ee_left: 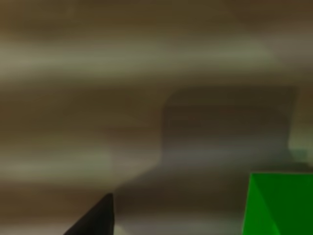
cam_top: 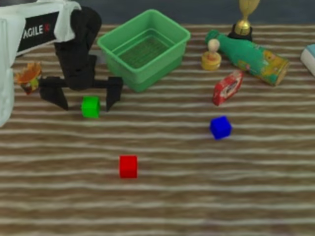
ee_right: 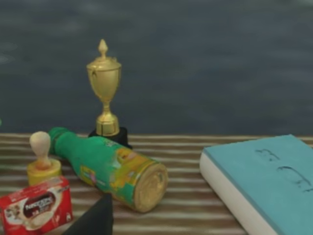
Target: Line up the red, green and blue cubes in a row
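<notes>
Looking down, your left gripper (cam_top: 87, 100) straddles the small bright green cube (cam_top: 90, 106) just beside the large green slotted basket (cam_top: 143, 48), fingers spread; centre them before closing. Its wrist view shows the cube off-centre. Your right gripper's fingers can't be judged.

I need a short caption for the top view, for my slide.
Left tool open around the green cube; red cube and blue cube lie apart on the table.
</notes>
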You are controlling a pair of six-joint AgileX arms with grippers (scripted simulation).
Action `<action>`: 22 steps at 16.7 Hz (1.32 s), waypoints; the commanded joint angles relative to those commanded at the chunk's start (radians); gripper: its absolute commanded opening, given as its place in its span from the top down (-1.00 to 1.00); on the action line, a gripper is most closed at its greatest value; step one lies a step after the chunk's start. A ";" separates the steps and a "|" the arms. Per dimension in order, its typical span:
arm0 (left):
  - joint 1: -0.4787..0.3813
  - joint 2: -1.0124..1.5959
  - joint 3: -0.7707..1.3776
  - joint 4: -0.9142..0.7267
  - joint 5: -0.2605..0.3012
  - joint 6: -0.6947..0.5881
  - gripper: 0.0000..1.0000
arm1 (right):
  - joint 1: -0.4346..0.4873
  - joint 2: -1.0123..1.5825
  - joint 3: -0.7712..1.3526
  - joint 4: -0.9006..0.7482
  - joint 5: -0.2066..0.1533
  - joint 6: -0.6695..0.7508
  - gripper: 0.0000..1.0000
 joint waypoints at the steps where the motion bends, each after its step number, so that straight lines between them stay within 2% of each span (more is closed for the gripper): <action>1: 0.000 0.000 0.000 0.000 0.000 0.000 -1.00 | 0.000 0.000 0.000 0.000 0.000 0.000 -1.00; 3: 0.000 0.000 0.000 0.000 0.000 0.000 -1.00 | 0.000 0.000 0.000 0.000 0.000 0.000 -1.00; 16: 0.000 0.000 0.000 0.000 0.000 0.000 0.96 | 0.000 0.000 0.000 0.000 0.000 0.000 -1.00; 22: 0.000 0.000 0.000 0.000 0.000 0.000 1.00 | 0.000 0.000 0.000 0.000 0.000 0.000 -1.00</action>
